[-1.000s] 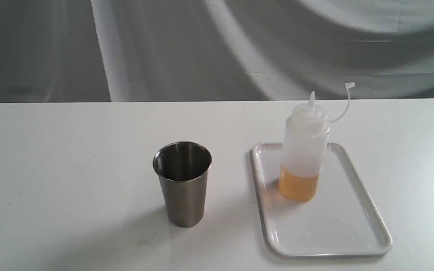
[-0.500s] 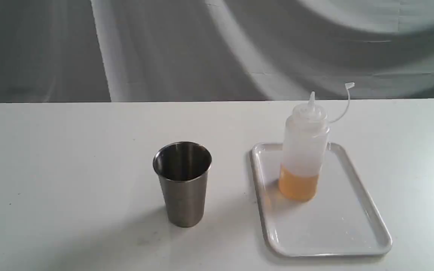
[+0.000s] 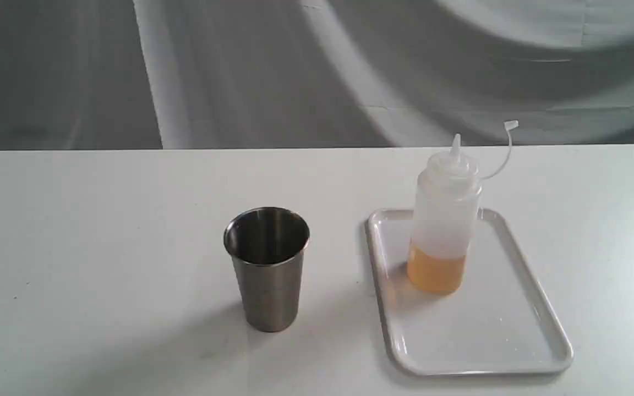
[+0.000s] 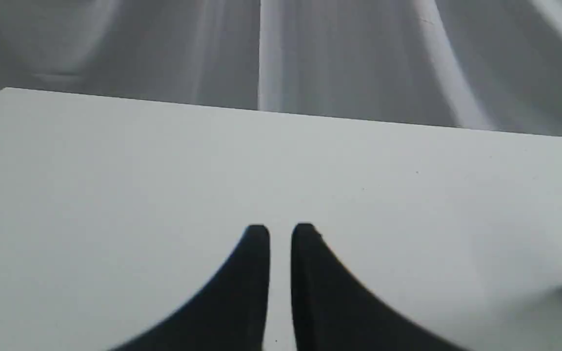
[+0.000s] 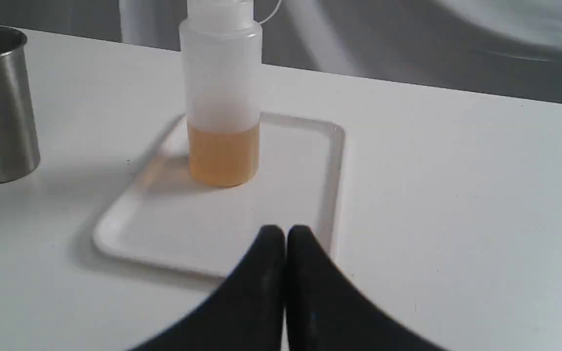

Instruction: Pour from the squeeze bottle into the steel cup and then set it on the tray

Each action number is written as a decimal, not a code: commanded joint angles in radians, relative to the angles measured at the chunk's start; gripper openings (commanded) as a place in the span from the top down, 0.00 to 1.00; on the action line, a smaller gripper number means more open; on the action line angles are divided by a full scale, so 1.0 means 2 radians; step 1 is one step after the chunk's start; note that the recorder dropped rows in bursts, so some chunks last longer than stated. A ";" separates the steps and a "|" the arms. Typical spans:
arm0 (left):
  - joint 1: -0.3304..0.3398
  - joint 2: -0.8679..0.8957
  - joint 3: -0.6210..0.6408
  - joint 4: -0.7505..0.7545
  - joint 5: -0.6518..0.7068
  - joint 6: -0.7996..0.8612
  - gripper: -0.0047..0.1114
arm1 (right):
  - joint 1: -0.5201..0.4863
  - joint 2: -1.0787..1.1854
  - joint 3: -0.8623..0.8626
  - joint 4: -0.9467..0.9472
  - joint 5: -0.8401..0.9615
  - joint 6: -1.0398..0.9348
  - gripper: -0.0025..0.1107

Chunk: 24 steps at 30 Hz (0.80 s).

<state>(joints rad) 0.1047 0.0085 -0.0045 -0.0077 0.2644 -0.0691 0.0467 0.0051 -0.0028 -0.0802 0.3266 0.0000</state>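
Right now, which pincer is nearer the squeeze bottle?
Right. The right pincer hangs over the tray's near edge, facing the squeeze bottle. The left pincer is over bare table beyond the steel cup.

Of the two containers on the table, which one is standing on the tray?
The squeeze bottle, translucent with amber liquid in its lower part, stands upright on the white tray. The steel cup stands on the bare table, left of the tray.

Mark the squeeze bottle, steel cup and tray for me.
squeeze bottle point(image 3: 442, 220): exterior view, clear mid-body.
steel cup point(image 3: 268, 286): exterior view, outer wall.
tray point(image 3: 476, 335): exterior view, bare floor.
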 commanded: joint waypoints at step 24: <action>-0.002 0.001 0.002 -0.002 0.001 -0.001 0.89 | 0.000 -0.003 0.001 -0.005 0.001 0.005 0.98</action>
<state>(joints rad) 0.1047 0.0085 -0.0045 -0.0077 0.2644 -0.0691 0.0467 0.0051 -0.0028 -0.0802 0.3266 0.0000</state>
